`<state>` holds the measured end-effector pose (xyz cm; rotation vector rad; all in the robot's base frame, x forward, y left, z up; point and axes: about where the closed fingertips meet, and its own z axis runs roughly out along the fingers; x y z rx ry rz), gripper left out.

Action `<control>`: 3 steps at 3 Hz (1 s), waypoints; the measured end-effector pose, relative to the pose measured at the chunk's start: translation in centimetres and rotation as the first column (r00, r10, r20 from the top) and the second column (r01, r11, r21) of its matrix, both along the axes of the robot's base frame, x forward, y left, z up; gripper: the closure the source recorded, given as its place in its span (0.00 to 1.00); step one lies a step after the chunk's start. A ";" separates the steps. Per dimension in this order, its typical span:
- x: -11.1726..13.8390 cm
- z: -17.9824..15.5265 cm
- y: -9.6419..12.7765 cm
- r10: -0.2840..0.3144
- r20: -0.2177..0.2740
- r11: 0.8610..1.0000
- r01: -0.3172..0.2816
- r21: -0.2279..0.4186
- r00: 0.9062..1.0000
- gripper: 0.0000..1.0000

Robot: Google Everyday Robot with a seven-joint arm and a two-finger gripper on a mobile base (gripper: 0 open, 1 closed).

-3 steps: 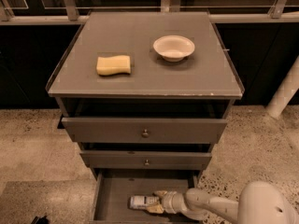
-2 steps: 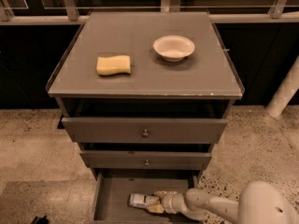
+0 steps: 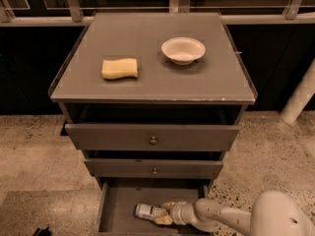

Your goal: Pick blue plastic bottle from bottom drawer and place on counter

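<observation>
The blue plastic bottle (image 3: 148, 211) lies on its side on the floor of the bottom drawer (image 3: 118, 205), which is pulled out, with its length running left to right. My gripper (image 3: 164, 213) reaches in from the right at the bottle's right end, down at the drawer floor. The white arm behind it comes in from the lower right. Above the drawers, the grey counter (image 3: 152, 82) carries a yellow sponge and a white bowl.
A yellow sponge (image 3: 119, 68) lies on the counter's left half and a white bowl (image 3: 183, 49) on its right half. The two upper drawers (image 3: 152, 137) with round knobs stand partly out above the bottom one. Speckled floor surrounds the cabinet; a white post (image 3: 300, 97) stands at right.
</observation>
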<state>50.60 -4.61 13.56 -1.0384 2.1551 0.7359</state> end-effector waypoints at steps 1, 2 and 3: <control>0.0 0.0 0.0 0.000 0.000 1.000 0.000 0.000 1.000 1.00; 0.0 0.7 -0.5 0.013 -0.007 0.998 -0.013 0.058 1.000 1.00; 1.8 3.2 -6.1 -0.053 0.029 0.985 0.048 0.166 0.998 1.00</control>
